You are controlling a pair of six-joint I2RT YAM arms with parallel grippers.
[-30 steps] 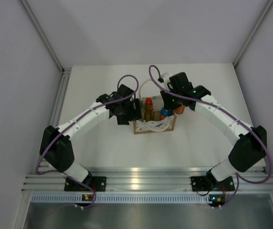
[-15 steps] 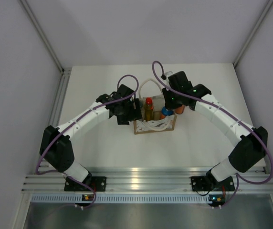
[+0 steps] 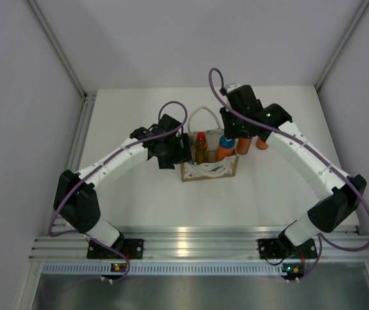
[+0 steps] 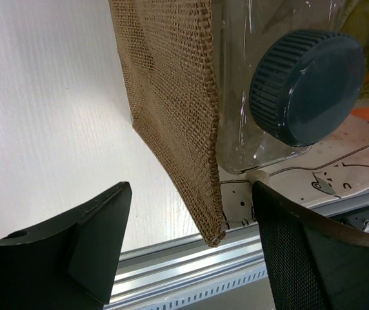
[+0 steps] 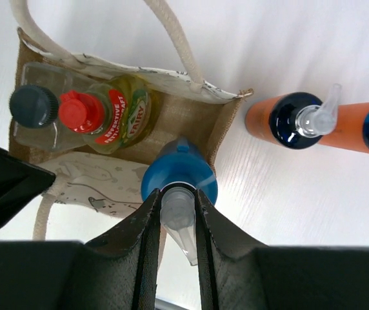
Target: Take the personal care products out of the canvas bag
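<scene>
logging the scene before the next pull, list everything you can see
canvas bag: 1, tan with white rope handles, mid-table
pale bottle: 1, dark grey cap, in the bag's left end
amber bottle: 1, red cap, in the bag beside the pale bottle
light-blue-capped bottle: 1, orange, bag's right end
dark-blue-capped bottles: 2, orange, on the table right of the bag
table: 1, white
left gripper: black, open, astride the bag's left wall
right gripper: black, shut on the light-blue-capped bottle's pump
</scene>
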